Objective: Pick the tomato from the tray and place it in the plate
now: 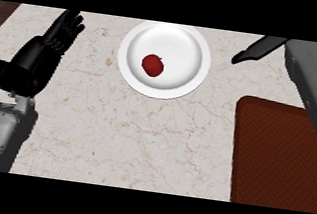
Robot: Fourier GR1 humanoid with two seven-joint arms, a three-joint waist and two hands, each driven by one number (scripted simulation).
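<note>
At 9 o'clock the left robot hand (40, 55) rests open, fingers straight, the tomato (153, 65) lies in the plate (192, 45) at 12 (small, probably light, smooth-skinned and bruisable, best cupped round its middle), and at 2 the right robot hand (258, 49) hangs straight-fingered, empty.

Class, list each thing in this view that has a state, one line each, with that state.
tomato: lying in the plate, not held.
plate: on the counter, holding the tomato.
tray: flat on the counter, without the tomato.
left robot hand: open, fingers up, holding nothing.
right robot hand: open, holding nothing.
</note>
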